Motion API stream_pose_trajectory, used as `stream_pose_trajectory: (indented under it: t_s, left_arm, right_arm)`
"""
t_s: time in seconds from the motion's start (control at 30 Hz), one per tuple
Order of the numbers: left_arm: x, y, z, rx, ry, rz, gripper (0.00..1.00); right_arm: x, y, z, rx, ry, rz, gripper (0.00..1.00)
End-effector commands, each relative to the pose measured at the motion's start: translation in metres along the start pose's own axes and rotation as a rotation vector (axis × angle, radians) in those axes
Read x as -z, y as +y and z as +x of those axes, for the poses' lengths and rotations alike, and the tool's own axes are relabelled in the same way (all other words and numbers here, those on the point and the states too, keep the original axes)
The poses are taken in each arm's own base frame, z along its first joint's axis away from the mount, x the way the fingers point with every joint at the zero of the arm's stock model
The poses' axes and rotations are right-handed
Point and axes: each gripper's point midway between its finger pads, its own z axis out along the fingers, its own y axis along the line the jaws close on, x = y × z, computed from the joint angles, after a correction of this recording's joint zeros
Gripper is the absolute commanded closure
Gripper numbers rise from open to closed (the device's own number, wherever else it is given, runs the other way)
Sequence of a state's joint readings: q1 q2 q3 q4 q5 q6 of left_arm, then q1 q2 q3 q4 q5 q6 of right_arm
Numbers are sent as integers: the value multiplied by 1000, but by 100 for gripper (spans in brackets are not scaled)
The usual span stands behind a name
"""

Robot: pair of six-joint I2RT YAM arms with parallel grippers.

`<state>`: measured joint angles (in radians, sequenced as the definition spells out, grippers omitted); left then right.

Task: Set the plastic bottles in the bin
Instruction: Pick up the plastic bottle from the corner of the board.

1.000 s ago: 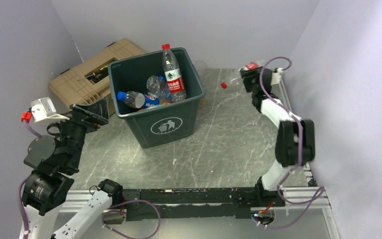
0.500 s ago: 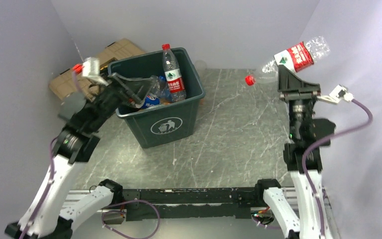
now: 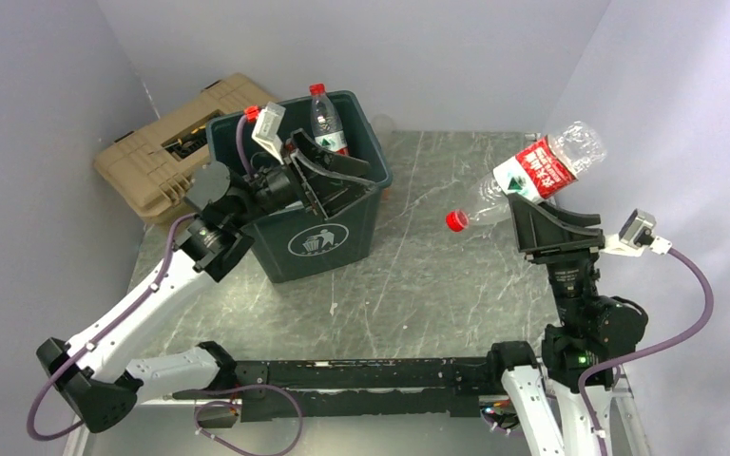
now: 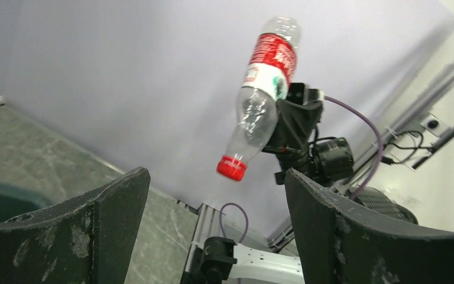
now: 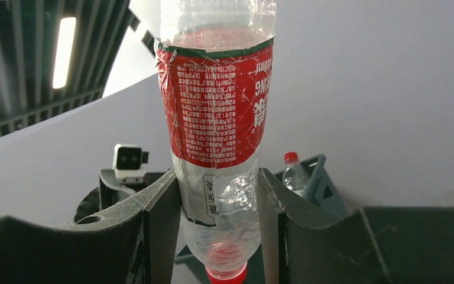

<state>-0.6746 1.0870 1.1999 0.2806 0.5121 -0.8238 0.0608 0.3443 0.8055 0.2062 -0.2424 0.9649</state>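
**Over the table's right side, one bottle aloft**

From above, the right gripper (image 3: pixel 537 211) is closed on a clear, red-labelled bottle (image 3: pixel 544 169). It is raised off the table (image 3: pixel 418 285) and well apart from the bin (image 3: pixel 318 242), with its red cap tilted down toward the middle. The left gripper (image 3: pixel 342 185) hangs over the bin's open top, jaws wide. Another red-capped bottle (image 3: pixel 323 119) stands upright inside, against the far wall. A tan case (image 3: pixel 147 161) lies just beside the bin.

At the left wrist, both fingers (image 4: pixel 103 213) stand far apart with nothing between them. The held bottle shows beyond the gap, cap lowest.

At the right wrist, the jaws pinch the bottle's clear body between label and cap, where the plastic is creased. It looks empty, so I judge it light, thin-walled, springy and rather slick. A mid-body hold with a modest squeeze suits it, though the neck would be stiffer.
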Motion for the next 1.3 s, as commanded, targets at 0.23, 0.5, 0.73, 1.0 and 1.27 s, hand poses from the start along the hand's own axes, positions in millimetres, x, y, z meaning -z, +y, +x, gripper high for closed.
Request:
stream_pose_trajectory:
  t_s: [0.23,0.5,0.73,1.0,1.27]
  left_arm:
    - [-32,-38,24,-78,29,203,10]
    - [-61,-46,75,-55,152,246,6]
    - [-72,-62,96,-71,185,315,6]
    - [-74,-74,106,-84,196,383,21]
    - [-74,-79,108,-96,194,397,52]
  right_arm:
    - [15,35,2,-143,-15,-202,60]
    - [10,39,2,-187,-4,-227,60]
    - [10,43,2,-188,6,-232,60]
    - [9,42,5,-209,16,-236,60]
    - [9,40,8,-228,27,-238,61]
